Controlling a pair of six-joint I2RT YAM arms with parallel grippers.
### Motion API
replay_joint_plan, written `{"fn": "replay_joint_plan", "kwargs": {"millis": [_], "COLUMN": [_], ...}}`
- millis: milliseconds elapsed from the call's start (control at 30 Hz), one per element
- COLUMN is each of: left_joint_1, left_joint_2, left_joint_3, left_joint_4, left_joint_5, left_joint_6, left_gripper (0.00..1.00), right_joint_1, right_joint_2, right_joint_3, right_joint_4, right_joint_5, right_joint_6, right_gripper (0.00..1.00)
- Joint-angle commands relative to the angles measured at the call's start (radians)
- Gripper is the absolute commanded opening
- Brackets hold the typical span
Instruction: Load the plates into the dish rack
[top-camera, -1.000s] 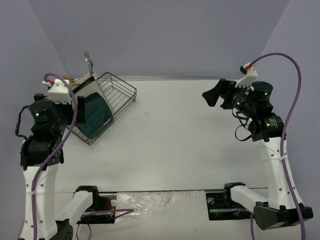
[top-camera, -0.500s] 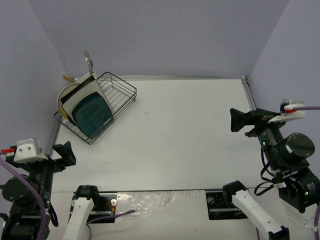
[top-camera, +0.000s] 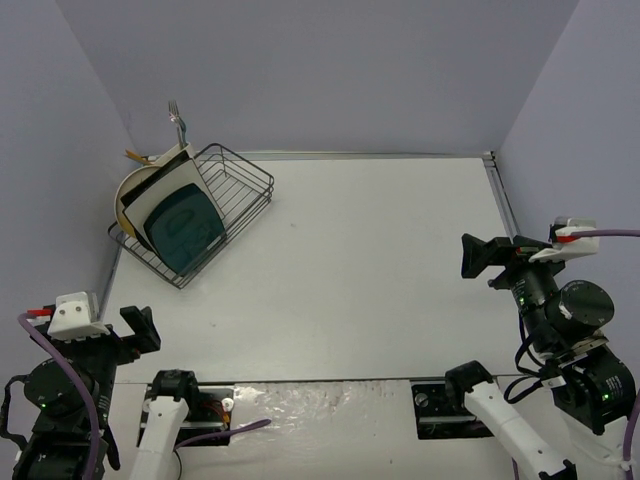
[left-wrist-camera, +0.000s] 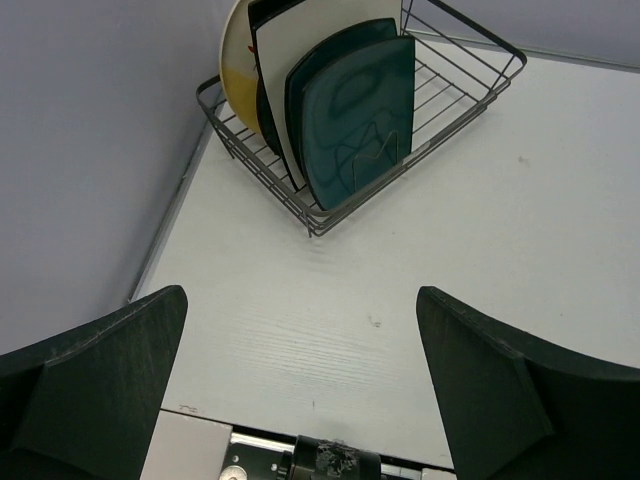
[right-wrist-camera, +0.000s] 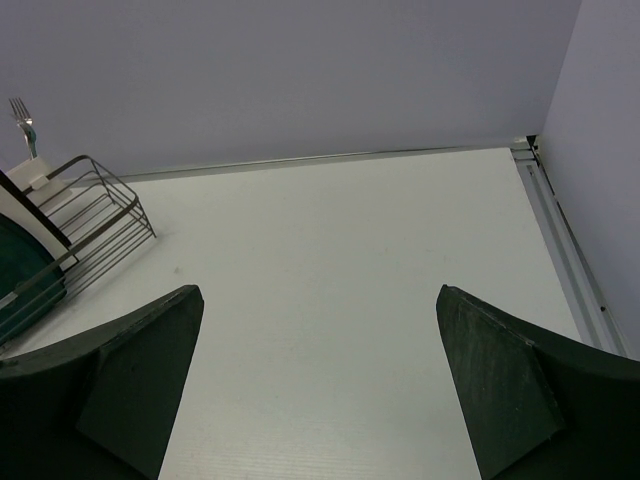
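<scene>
Standing plates (top-camera: 172, 222), filling dish rack (top-camera: 245, 186)

The dish rack (left-wrist-camera: 460, 110) is thin dark metal wire with a slight sheen. The teal plates (left-wrist-camera: 358, 120) in it are glossy glazed ceramic and catch reflections; the cream plate (left-wrist-camera: 238, 70) looks equally smooth. The tabletop (left-wrist-camera: 480, 260) is matt white with a fine grain. The left hand (left-wrist-camera: 300, 298) has matt dark plastic fingers (left-wrist-camera: 100, 385), faintly scuffed.

Black wire rack (left-wrist-camera: 420, 148). Dark teal plates (left-wrist-camera: 360, 130) in front, faint looping lines on them; white plate (left-wrist-camera: 272, 50) behind; cream-yellow plate (left-wrist-camera: 236, 70) last. White table (top-camera: 350, 250), lilac walls (top-camera: 320, 70).
</scene>
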Motion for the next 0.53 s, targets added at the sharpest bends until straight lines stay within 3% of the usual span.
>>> {"fn": "replay_joint_plan", "kwargs": {"millis": [0,500], "left_joint_1": [-0.001,-0.001], "left_joint_2": [0.018,0.042], "left_joint_3": [-0.007,-0.045], "left_joint_4": [0.028,0.053], "left_joint_5": [0.004,0.027], "left_joint_6": [-0.02,-0.035], "left_gripper": [0.97,0.97], "right_joint_1": [0.007,0.012], "right_joint_2": [0.001,-0.003], "right_joint_3": [-0.007,-0.004], "right_joint_4": [0.066,0.067], "right_joint_5": [0.026,0.043], "right_joint_6": [-0.016,-0.035], "right_gripper": [1.0,1.0]}}
